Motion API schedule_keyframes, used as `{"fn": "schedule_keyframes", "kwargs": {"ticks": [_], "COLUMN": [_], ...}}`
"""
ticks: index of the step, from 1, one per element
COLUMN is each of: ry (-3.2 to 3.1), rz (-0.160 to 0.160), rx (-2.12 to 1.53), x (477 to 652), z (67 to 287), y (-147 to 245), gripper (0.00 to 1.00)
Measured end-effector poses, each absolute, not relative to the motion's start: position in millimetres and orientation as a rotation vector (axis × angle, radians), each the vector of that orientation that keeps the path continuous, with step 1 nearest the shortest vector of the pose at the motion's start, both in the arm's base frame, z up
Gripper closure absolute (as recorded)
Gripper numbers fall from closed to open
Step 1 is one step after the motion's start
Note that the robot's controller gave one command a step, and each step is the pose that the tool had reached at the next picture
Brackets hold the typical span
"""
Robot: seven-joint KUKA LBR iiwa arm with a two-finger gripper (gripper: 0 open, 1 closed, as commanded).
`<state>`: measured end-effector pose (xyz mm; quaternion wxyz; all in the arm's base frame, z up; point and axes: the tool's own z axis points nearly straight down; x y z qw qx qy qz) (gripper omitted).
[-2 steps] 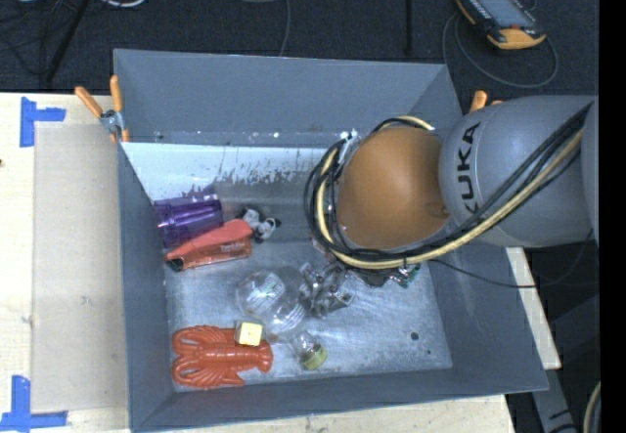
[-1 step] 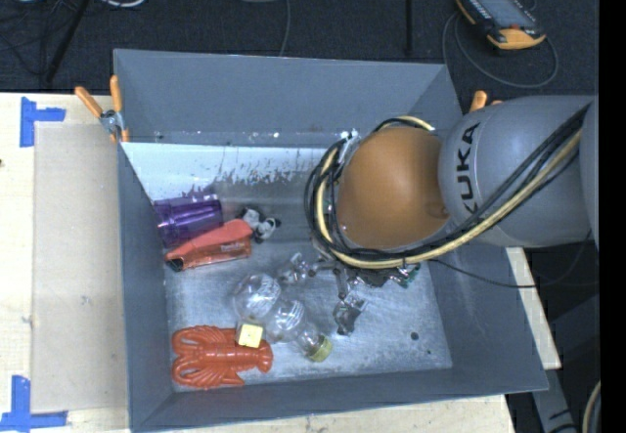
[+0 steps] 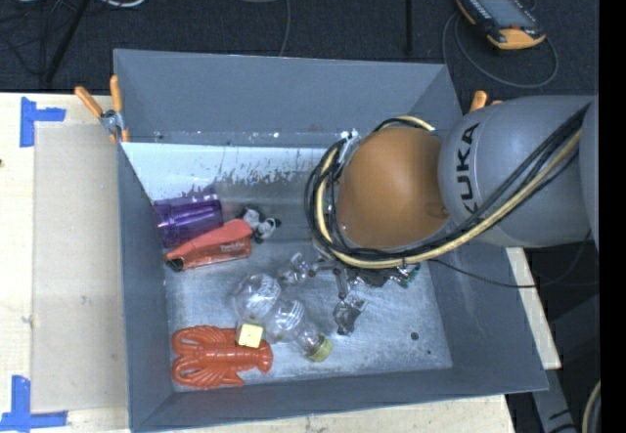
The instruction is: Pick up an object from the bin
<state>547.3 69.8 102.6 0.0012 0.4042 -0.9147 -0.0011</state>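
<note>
Bright overhead light glares off the rear bin wall (image 3: 225,155).

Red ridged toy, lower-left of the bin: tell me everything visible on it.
The red ridged rubbery toy looks soft and glossy, moulded in several long grooved lobes side by side, somewhat like a lobster or claw. It lies flat, lengthwise across the floor of the grey metal bin, close to the near wall. It looks whole. A small yellow block sits against its upper right edge. Nothing else touches it.
</note>
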Motion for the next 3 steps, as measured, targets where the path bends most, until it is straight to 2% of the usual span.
{"fn": "schedule_keyframes", "kwargs": {"ticks": [1,2,3], "ry": [-2.829,-2.772,-2.772], "rz": [-0.001,0.01,0.008], "rx": [1.356,1.508,1.508], "x": [509.7,486.1,485.9], "z": [124,95,95], "y": [92,122,123], "gripper": [0.0,1.0,1.0]}}
